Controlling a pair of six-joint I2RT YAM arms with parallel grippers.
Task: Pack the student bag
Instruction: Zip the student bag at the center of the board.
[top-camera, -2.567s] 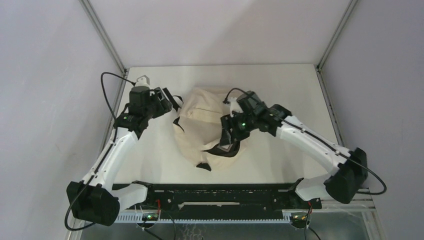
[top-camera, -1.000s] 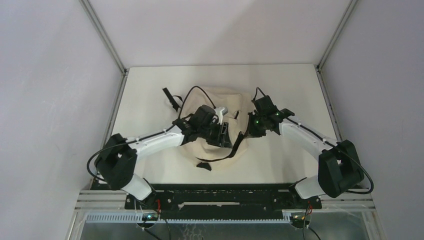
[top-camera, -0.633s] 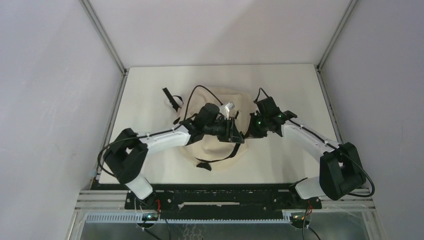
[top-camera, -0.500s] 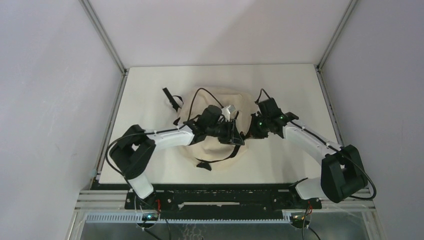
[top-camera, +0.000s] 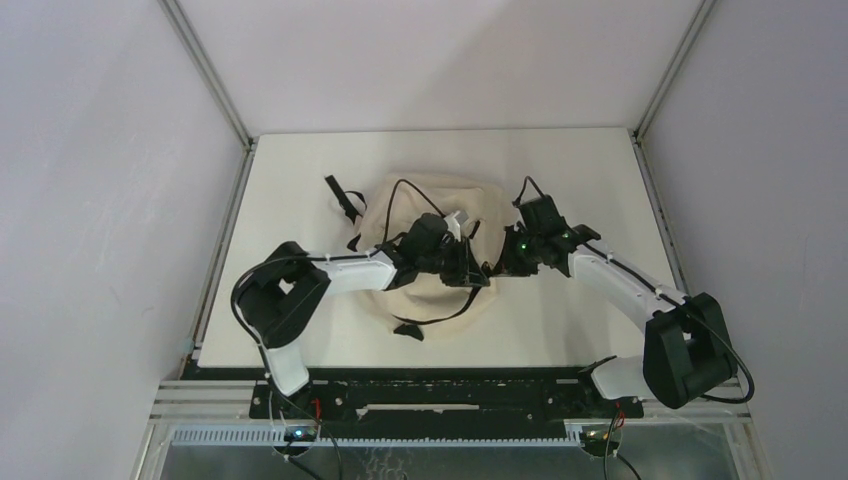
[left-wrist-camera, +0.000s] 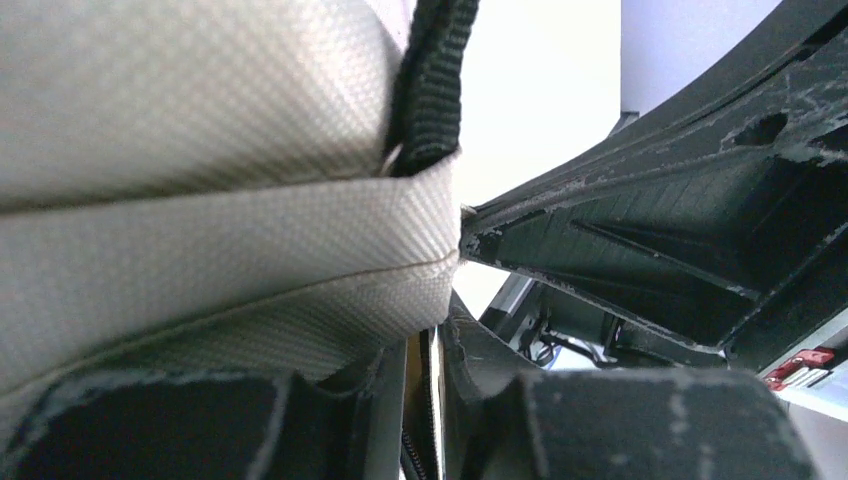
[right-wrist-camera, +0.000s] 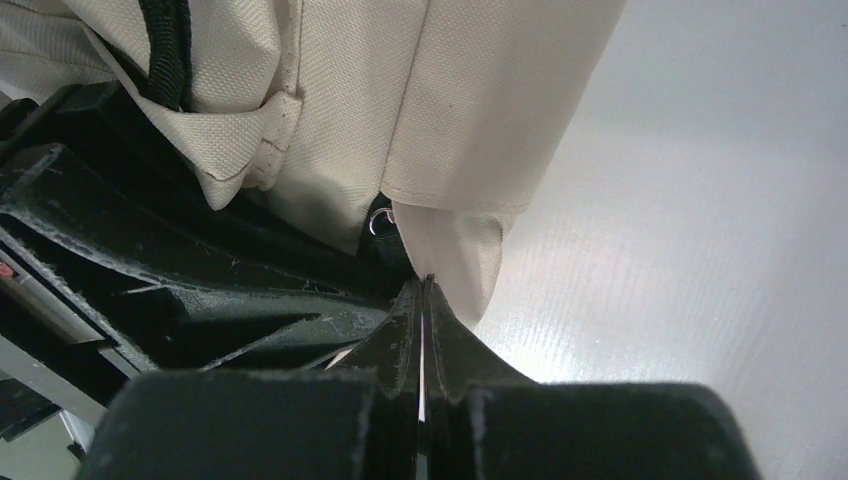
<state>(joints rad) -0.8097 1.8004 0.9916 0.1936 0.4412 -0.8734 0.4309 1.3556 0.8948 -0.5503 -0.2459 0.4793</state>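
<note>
The student bag (top-camera: 420, 215) is a cream canvas backpack lying flat mid-table, with a black strap (left-wrist-camera: 430, 80) along its side. My left arm reaches across it to its right edge. There the left gripper (top-camera: 469, 270) (left-wrist-camera: 425, 340) has narrow jaws, with a cream hem and black zipper between them. My right gripper (top-camera: 497, 266) (right-wrist-camera: 422, 285) faces it from the right. It is shut, pinching the tip of a cream fabric flap (right-wrist-camera: 455, 240). The two grippers nearly touch.
A loose black strap end (top-camera: 340, 198) lies on the white table (top-camera: 290, 320) left of the bag. A strap loop (top-camera: 430, 322) trails at the bag's near edge. Metal frame posts (top-camera: 205, 70) and plain walls bound the table.
My left arm swung from the bag's left side across it to its right edge, and its jaws narrowed round the hem. The right gripper closed at that edge, shifting slightly.
</note>
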